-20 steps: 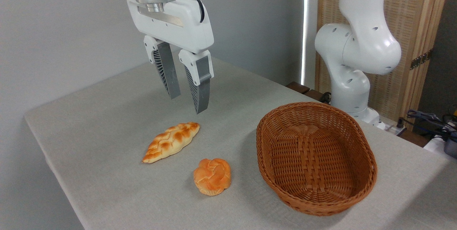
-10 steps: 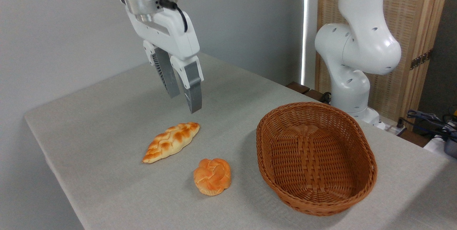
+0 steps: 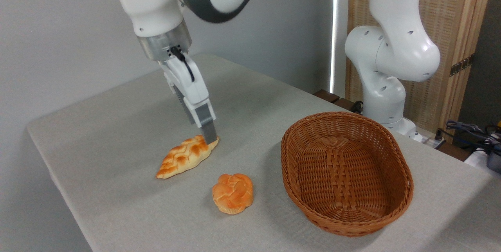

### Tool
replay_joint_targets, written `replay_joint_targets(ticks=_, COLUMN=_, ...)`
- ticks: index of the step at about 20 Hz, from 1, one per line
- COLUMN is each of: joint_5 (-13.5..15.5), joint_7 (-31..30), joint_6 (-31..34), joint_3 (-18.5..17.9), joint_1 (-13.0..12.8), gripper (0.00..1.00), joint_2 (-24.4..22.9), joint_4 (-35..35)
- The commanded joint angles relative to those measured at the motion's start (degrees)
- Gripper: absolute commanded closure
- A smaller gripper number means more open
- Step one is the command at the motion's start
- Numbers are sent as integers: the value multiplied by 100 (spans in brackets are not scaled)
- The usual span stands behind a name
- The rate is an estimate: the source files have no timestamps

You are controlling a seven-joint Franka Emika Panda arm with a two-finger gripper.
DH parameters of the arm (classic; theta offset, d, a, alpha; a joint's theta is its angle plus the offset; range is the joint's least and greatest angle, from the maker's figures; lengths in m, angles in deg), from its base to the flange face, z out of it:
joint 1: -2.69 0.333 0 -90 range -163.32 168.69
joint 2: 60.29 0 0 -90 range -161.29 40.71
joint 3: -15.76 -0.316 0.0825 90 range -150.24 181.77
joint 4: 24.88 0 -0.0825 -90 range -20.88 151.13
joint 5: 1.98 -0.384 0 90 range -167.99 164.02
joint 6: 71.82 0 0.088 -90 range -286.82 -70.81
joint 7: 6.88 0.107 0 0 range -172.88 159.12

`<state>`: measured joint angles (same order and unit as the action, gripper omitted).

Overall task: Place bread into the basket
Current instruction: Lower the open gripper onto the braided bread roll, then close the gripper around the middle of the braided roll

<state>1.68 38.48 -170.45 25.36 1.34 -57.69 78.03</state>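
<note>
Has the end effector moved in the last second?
Yes. The end effector has dropped down towards the braided loaf, which lies where it was on the table.

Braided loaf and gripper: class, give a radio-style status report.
Gripper still well above braided loaf, jaw state unclear. Loaf on table, ungrasped. Wicker basket empty. Round bun aside, path clear.

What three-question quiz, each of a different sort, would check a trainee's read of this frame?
1. True or false: the basket holds bread.
2. Nearer the basket: A) braided loaf, B) round bun?
3. Over which end of the loaf is the gripper: the end nearer the basket or the far one?

Key: 1 false, it is empty; 2 B; 3 the end nearer the basket.
</note>
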Motion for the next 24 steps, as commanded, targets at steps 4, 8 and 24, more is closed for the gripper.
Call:
replay_joint_targets(ticks=4, joint_5=783, joint_7=-115, joint_6=-683, joint_3=253, joint_1=126, gripper=0, joint_2=-119, joint_4=608)
replay_joint_targets(ticks=8, joint_5=872, joint_7=-141, joint_6=-1324, joint_3=454, joint_1=126, gripper=0, joint_2=-101, joint_4=976)
replay_joint_targets(ticks=24, joint_5=415, joint_7=-62, joint_6=-2072, joint_3=745, joint_1=117, gripper=4, joint_2=74, joint_4=1399)
